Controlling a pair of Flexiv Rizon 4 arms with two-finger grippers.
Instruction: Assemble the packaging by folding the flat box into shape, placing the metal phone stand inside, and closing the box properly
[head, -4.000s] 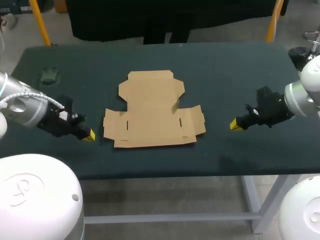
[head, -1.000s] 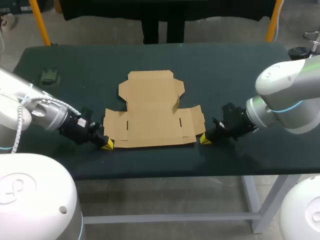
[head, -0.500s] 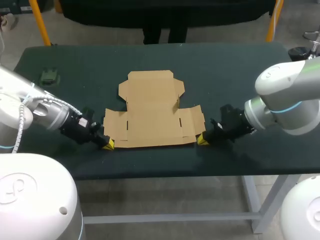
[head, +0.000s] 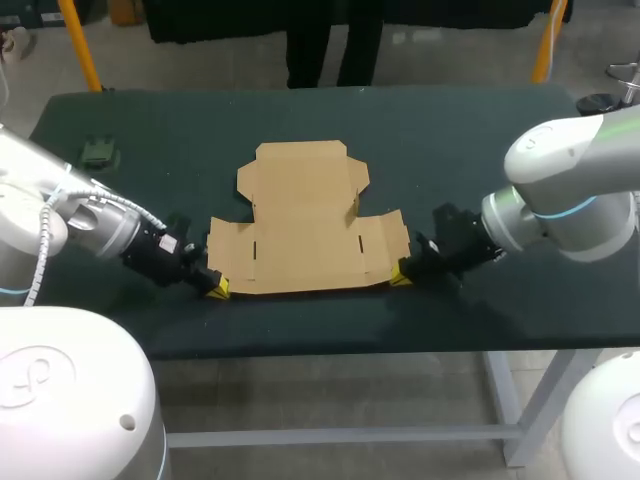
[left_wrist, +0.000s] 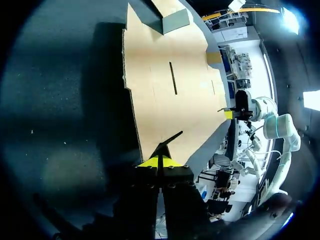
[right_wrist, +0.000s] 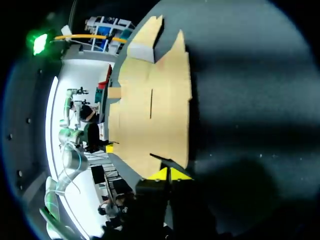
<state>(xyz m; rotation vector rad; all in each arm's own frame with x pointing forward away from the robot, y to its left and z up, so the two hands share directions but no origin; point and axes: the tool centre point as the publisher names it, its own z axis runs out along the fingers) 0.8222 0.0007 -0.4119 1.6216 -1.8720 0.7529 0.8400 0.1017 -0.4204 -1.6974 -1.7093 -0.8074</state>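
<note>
while the flat box (head: 300, 220) is lying open and unfolded on the dark table (head: 480, 150), i am holding my left gripper (head: 215, 288) low at one near corner and my right gripper (head: 397, 277) low at the other near corner. the box is sitting between my two grippers. in my left wrist view my yellow tips are pressing together, so my left jaws are closed with nothing in them. the box is spreading out just ahead of them, its corner right at the tips. my right jaws are closed the same way, with the box just ahead. a small dark green thing (head: 100, 150) is sitting well apart from my left gripper.
</note>
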